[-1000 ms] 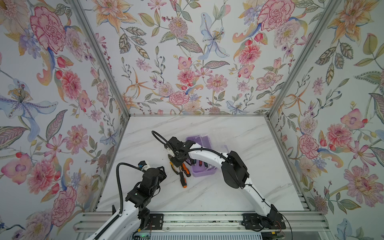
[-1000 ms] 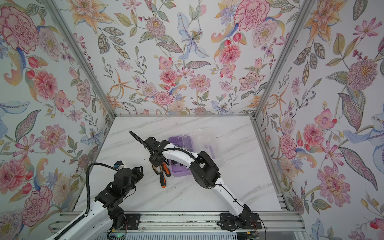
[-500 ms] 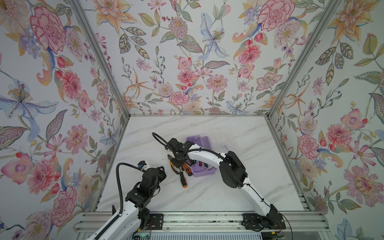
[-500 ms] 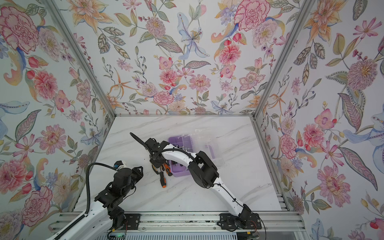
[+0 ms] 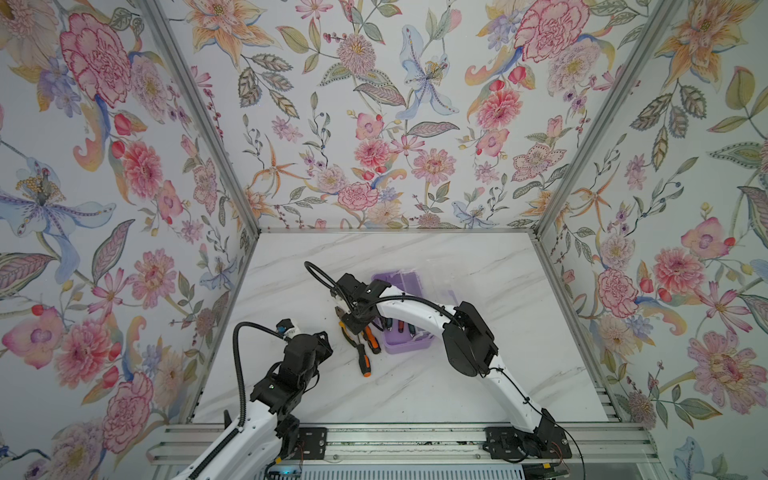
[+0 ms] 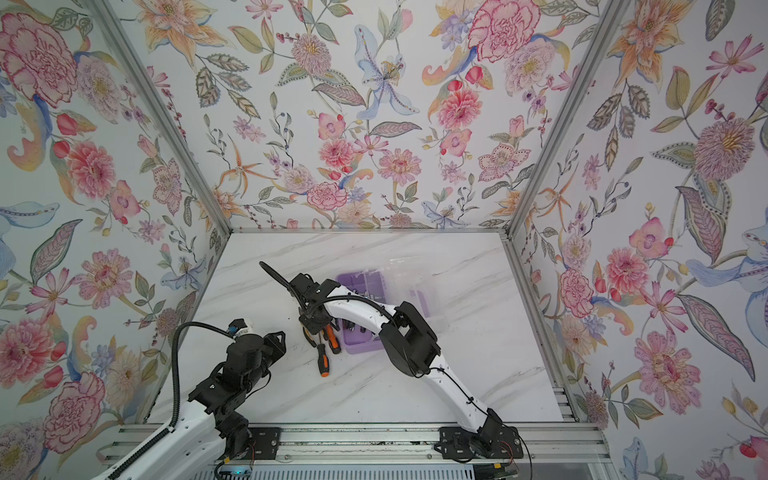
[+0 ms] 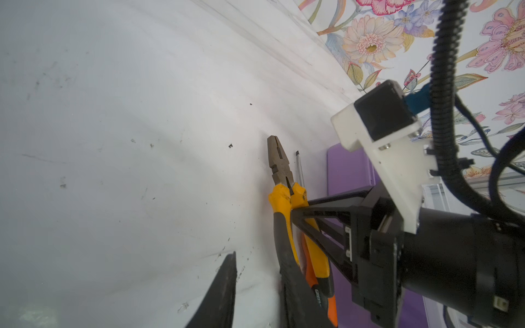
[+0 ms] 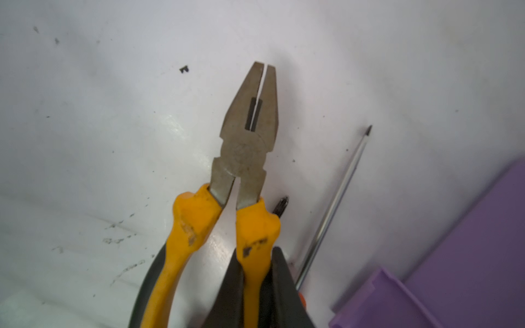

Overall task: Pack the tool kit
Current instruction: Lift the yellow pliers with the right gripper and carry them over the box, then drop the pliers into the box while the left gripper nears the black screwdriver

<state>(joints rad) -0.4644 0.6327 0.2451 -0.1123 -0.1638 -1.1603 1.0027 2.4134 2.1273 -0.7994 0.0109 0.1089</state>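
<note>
Lifting the yellow-handled steel pliers (image 8: 250,147) needs care: the right gripper (image 8: 255,255) is clamped on one handle only, so they may swing. They are just beside the lilac plastic box (image 8: 468,241), outside it.

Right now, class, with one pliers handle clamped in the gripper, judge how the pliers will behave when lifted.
The pliers likely feel heavy for their size: the head is thick metal. With the right gripper pinching only one yellow handle, the free handle may swing and the head sag. The rubbery sleeve probably resists slipping.
</note>
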